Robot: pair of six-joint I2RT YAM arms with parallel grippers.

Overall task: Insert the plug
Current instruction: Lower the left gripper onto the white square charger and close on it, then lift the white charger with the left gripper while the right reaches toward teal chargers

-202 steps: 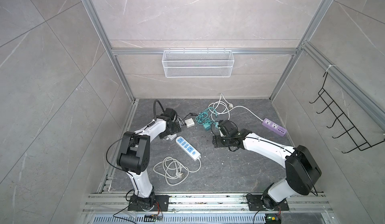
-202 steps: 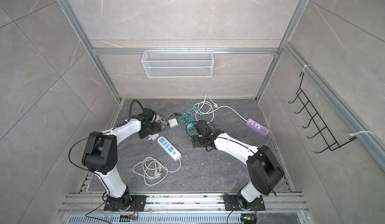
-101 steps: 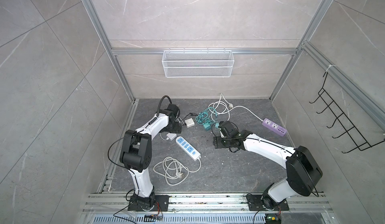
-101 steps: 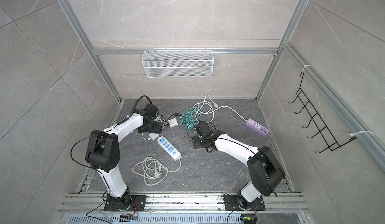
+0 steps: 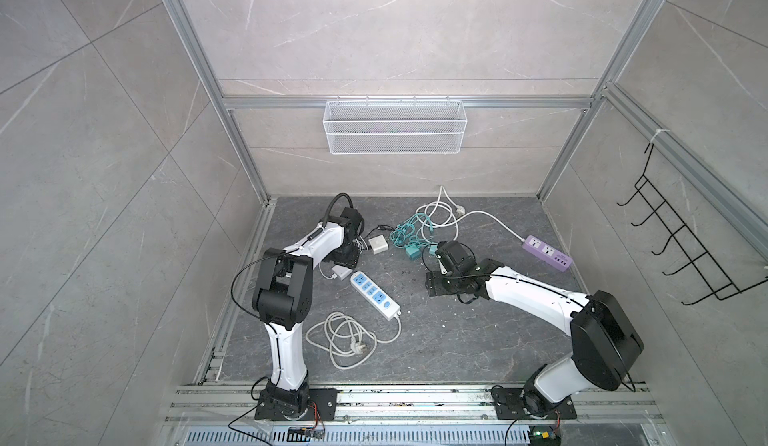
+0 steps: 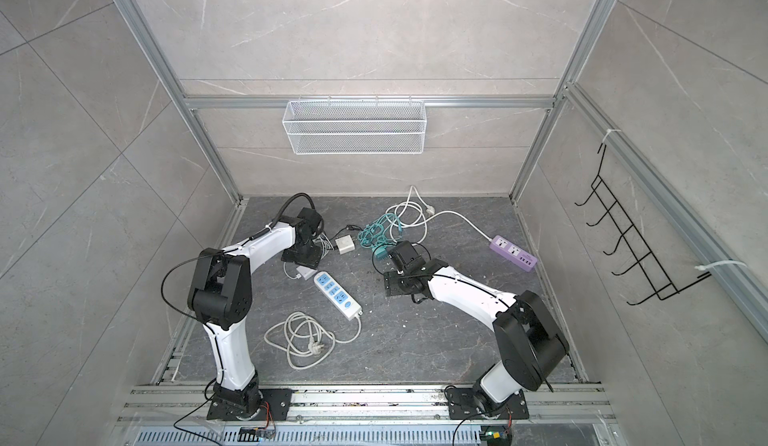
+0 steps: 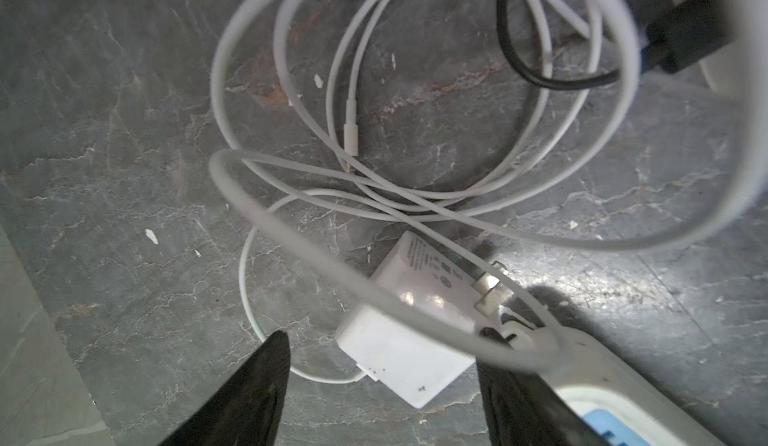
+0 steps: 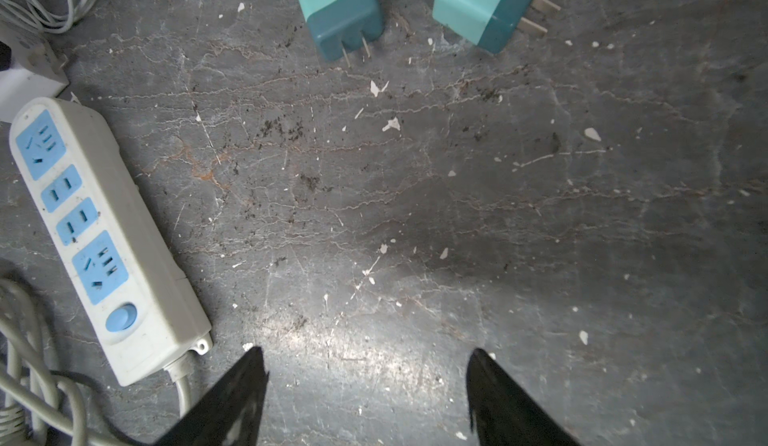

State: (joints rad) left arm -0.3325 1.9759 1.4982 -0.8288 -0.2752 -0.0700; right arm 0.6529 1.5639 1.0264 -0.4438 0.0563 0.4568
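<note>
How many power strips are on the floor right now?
2. The white power strip with blue sockets lies mid-floor, left of centre; the purple power strip lies near the right wall. I see no sign of a hidden one.

Two power strips point(image 5: 375, 295), two teal plugs point(image 8: 343, 12), and seemingly two white chargers point(image 7: 409, 340).

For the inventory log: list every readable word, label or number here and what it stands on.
Nothing can be read.
White square charger block: fine grey print beside its prongs, too blurred to read.
White plastic power strip with blue sockets: no lettering visible.
</note>
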